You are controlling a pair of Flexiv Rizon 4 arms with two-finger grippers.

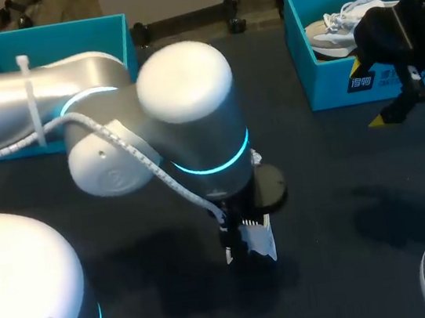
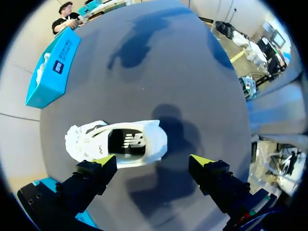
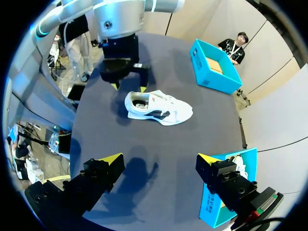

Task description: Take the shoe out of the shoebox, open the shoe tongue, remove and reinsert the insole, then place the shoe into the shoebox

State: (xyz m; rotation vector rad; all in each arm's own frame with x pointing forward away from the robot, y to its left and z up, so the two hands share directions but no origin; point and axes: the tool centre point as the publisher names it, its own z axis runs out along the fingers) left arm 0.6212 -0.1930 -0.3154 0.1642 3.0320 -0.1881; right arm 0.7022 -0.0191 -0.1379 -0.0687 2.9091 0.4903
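A white shoe stands upright on the dark table, its opening facing my left wrist camera. My left gripper hangs open just above it, one finger close to the heel end. The right wrist view shows the same shoe with the left gripper over its heel. In the head view my left arm hides most of the shoe, and the left gripper points down at mid-table. My right gripper is open and holds nothing, beside the blue shoebox at the back right.
A second pale shoe lies in the back-right shoebox. Another blue box stands at the back left, seen with a brown inside from the right wrist. Dark tabletop stretches between the arms.
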